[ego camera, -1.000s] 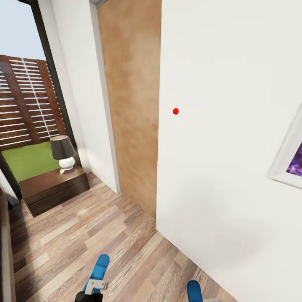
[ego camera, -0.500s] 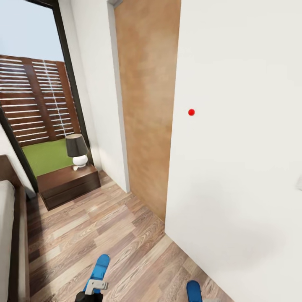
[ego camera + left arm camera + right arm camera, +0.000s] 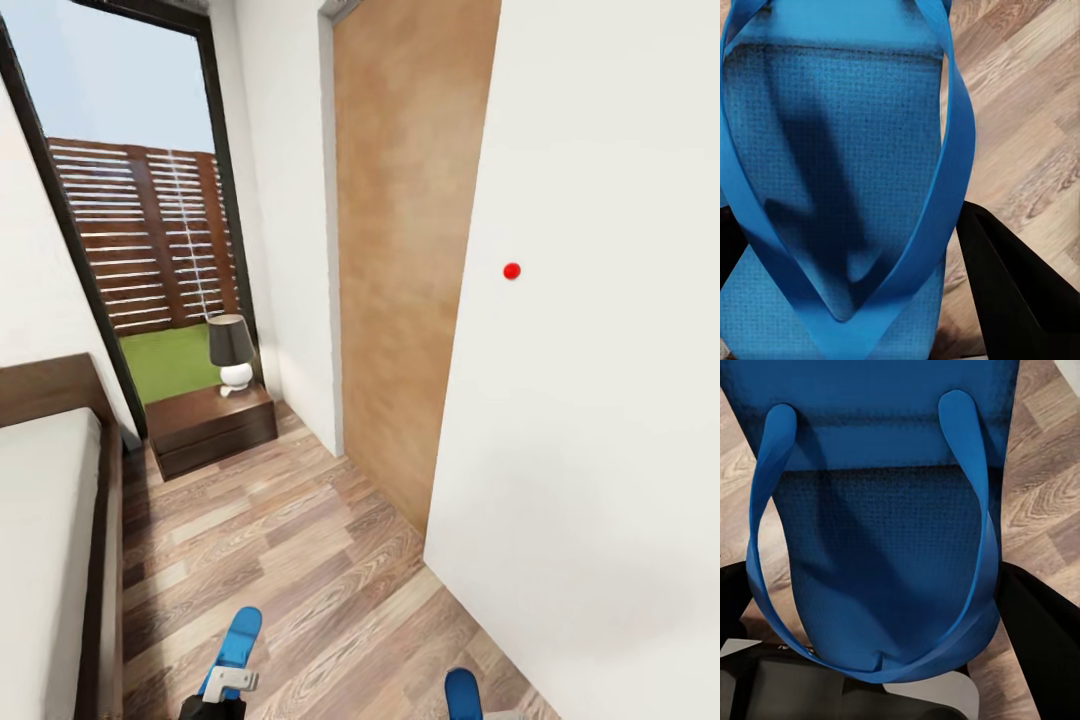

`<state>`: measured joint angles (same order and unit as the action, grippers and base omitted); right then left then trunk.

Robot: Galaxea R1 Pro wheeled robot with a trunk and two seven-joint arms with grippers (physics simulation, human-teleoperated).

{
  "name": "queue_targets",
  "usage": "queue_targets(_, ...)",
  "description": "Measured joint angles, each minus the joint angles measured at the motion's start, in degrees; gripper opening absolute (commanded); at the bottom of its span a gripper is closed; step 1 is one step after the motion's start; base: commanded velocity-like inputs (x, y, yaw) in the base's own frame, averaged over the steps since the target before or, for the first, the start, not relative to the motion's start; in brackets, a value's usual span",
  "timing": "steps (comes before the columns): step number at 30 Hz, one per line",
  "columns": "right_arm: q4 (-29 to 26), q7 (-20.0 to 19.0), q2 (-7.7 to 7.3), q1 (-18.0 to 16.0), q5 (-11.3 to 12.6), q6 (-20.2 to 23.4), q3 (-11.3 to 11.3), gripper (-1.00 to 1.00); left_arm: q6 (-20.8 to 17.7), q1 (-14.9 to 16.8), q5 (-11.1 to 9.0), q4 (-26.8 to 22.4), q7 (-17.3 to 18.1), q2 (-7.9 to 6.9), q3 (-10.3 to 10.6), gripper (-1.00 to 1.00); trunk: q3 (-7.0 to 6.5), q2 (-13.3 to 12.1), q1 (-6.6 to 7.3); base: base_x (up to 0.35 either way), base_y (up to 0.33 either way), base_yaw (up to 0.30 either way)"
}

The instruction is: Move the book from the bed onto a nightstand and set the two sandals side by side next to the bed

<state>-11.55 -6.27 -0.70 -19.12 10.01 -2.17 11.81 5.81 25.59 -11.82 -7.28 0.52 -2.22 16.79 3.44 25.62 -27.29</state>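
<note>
The two sandals ride with us: the left gripper [image 3: 228, 685] is clamped on one sandal [image 3: 238, 640], the right-hand sandal [image 3: 462, 693] is gripped likewise, both heels forward. The bed [image 3: 45, 540] edge lies to our left, nearer the left arm.

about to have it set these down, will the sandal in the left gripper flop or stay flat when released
Probably fairly light: the left gripper carries the sandal from one end. The flat sole should land stably, not roll. Its thin straps look soft and may bend.
</note>
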Motion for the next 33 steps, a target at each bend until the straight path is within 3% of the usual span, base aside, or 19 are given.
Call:
queue_targets(10,-0.02,0.00,-0.09,0.01,0.05,0.01,0.00,-1.00,0.00,0.01,0.07,0.06,0.00,0.04,0.04,-1.00,-0.32,0.00,0.02,0.065,0.000,0.107)
queue_targets(33,0.01,0.00,0.03,0.02,-0.02,-0.08,0.07,-1.00,0.01,0.01,0.08,0.04,0.00,-0.02,0.05,-1.00,-0.36,0.00,0.03,0.307,0.056,0.005)
